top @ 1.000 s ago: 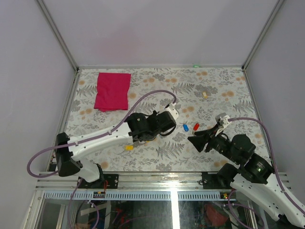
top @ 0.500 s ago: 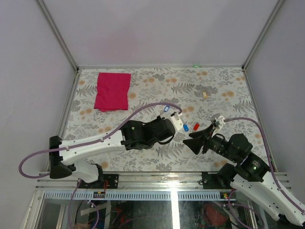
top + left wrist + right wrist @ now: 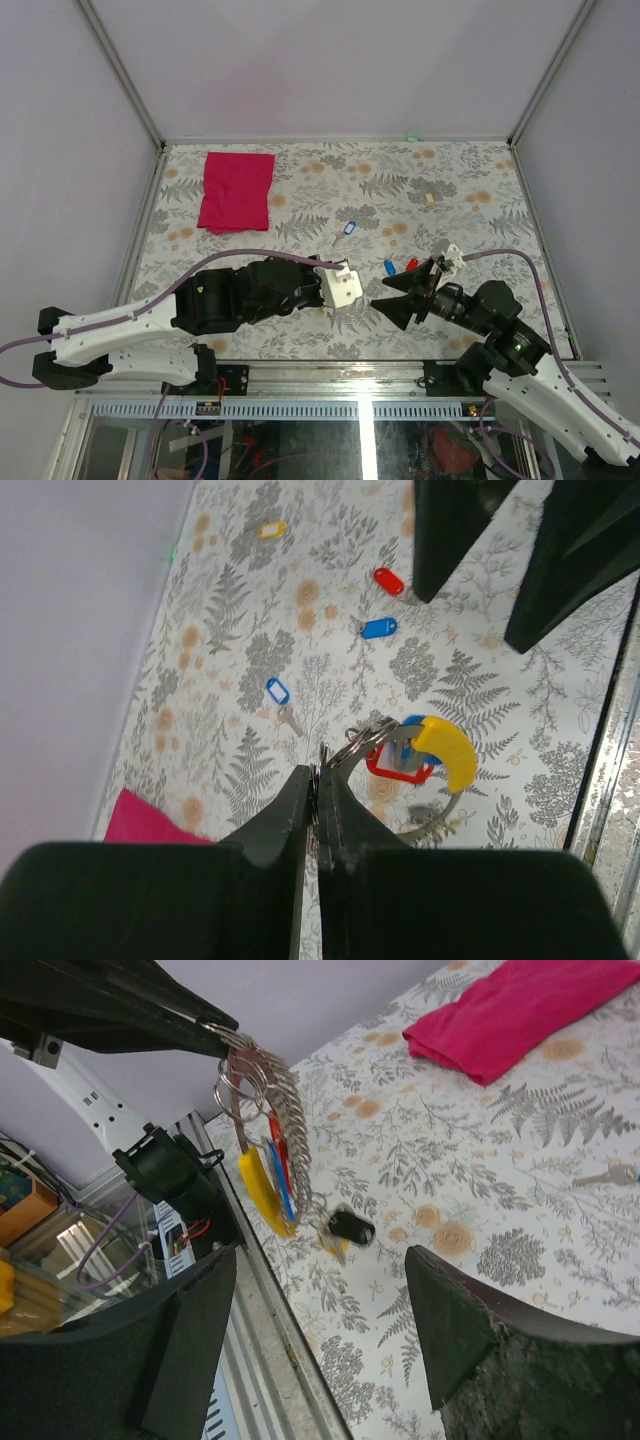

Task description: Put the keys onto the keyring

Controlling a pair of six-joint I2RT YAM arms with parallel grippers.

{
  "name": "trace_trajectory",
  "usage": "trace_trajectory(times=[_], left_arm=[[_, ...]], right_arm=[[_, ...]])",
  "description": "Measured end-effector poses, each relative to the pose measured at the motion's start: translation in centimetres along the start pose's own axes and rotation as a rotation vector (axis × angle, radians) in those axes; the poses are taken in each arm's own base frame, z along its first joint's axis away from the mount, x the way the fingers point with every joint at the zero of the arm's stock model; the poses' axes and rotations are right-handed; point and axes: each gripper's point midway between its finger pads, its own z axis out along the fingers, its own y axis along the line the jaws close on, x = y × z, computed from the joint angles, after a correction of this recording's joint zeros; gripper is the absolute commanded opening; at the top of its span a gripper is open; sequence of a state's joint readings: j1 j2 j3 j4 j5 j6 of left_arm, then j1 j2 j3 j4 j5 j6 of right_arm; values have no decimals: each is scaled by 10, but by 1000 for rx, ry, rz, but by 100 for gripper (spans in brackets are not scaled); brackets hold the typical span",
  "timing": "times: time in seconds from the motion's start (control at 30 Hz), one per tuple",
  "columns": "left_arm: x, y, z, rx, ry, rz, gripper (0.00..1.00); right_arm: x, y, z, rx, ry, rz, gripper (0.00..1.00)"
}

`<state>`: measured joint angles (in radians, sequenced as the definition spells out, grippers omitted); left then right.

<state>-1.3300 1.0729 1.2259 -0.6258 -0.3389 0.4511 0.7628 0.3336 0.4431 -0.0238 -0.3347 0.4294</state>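
Well above the floral-print table (image 3: pixel 480 180), the left gripper (image 3: pixel 318 776) has its black fingers pressed together on the keyring (image 3: pixel 354 746).

Held by its top edge, the thin silver wire keyring hangs straight down, long axis vertical. A glossy yellow tag (image 3: pixel 258 1185) and flat red and blue plastic tags dangle below it beside a ribbed grey strap. The right gripper (image 3: pixel 320 1260) faces this bundle from close by, its wedge-shaped black fingers spread wide and holding nothing. Several loose keys lie flat on the table. A red key (image 3: pixel 411 265) and a blue key (image 3: pixel 389 267) sit side by side just beyond the right gripper. A second blue key (image 3: pixel 348 228) lies farther back, its metal blade pointing near-left. A folded red cloth (image 3: pixel 236 190) lies at the far left.
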Motion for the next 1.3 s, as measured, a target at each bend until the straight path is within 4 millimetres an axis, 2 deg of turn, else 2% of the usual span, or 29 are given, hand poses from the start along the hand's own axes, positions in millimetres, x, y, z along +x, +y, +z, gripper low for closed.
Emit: trace_trajectory(times=[0.1, 0.23, 0.37, 0.57, 0.73, 0.87, 1.0, 1.13, 1.3], left_arm=[[-7, -9, 3, 49, -42, 56, 0], [-1, -27, 7, 140, -61, 163, 0], [5, -42, 0, 226, -119, 278, 0], [-2, -51, -16, 262, -277, 409, 0], [-6, -62, -20, 273, -391, 472, 0], [-11, -67, -22, 275, -463, 498, 0], [-19, -69, -24, 270, -511, 507, 0], [-25, -68, -26, 263, -540, 514, 0], [-28, -69, -27, 267, -558, 525, 0]], right_arm=[[-2, 3, 3, -35, -17, -54, 74], [-13, 9, 2, -79, -60, -170, 70], [-20, 15, -2, -128, -93, -323, 65], [-20, 22, -5, -195, -98, -510, 45], [-31, 33, -4, -255, -105, -647, 29], [-36, 44, 0, -325, -84, -692, 28], [-28, 49, 6, -391, -43, -674, 30], [-17, 55, 10, -456, 0, -631, 42], [-7, 61, 11, -527, 36, -590, 50]])
